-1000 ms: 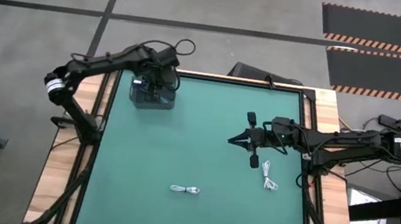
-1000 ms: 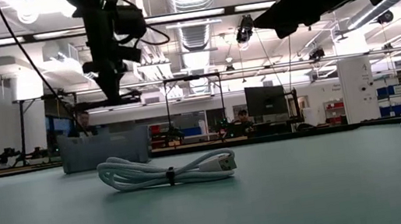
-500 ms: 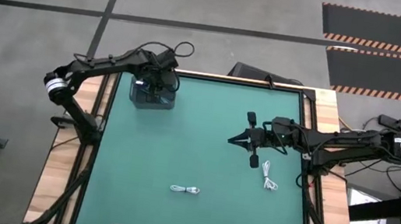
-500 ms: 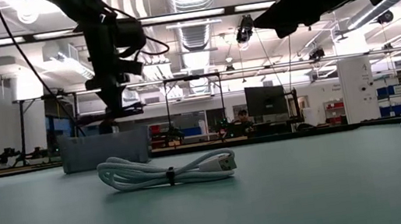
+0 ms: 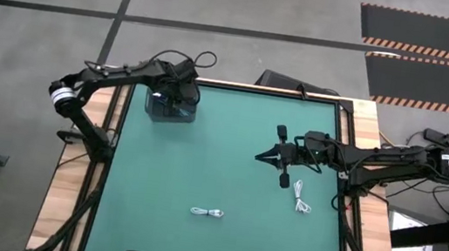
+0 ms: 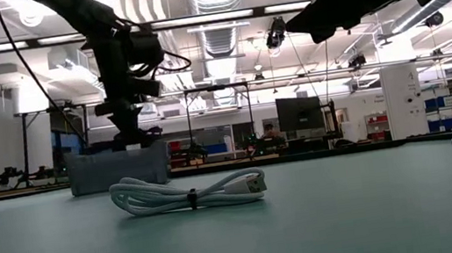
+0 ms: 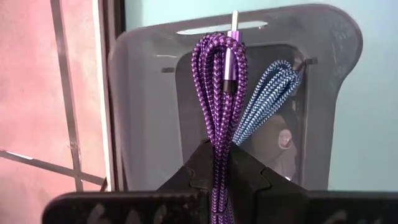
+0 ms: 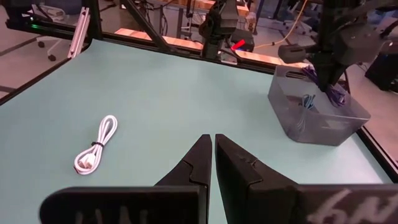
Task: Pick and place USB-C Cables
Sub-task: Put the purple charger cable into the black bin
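Left gripper (image 7: 219,177): clamped on purple cable (image 7: 214,99), above grey box (image 5: 169,107), frame upper left. Advice: lower fully inside, then release.

Overhead, table-level, two wrist cams.

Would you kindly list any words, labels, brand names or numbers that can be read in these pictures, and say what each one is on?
No text can be read in any view.
The grey box, the purple cable in the left gripper and the blue cable inside the box bear no visible print.
The white cables and the right gripper show no markings.
Screens in the room behind the table are too small to read.
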### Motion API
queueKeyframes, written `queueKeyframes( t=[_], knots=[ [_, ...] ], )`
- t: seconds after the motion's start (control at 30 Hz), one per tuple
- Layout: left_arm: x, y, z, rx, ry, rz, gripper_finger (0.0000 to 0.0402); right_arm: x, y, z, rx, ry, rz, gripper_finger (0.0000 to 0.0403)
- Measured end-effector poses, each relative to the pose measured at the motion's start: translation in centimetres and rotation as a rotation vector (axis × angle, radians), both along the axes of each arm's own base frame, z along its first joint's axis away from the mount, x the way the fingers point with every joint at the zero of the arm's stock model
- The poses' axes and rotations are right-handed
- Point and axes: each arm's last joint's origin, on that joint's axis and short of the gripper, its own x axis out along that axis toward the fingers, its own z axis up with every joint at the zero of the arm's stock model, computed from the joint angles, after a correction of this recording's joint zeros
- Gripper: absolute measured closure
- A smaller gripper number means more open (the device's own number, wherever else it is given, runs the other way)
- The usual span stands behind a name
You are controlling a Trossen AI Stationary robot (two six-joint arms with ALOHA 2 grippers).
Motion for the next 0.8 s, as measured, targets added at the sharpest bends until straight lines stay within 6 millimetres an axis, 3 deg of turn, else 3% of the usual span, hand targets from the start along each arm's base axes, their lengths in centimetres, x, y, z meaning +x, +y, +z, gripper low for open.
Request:
queueKeyframes(
  t=[0.8],
  knots=[
    [-0.5, 1.4, -1.0, 0.005, -0.009, 0.037, 0.0393, 0.0, 0.0, 0.0, 0.0, 0.001, 0.0, 0.039]
  ],
)
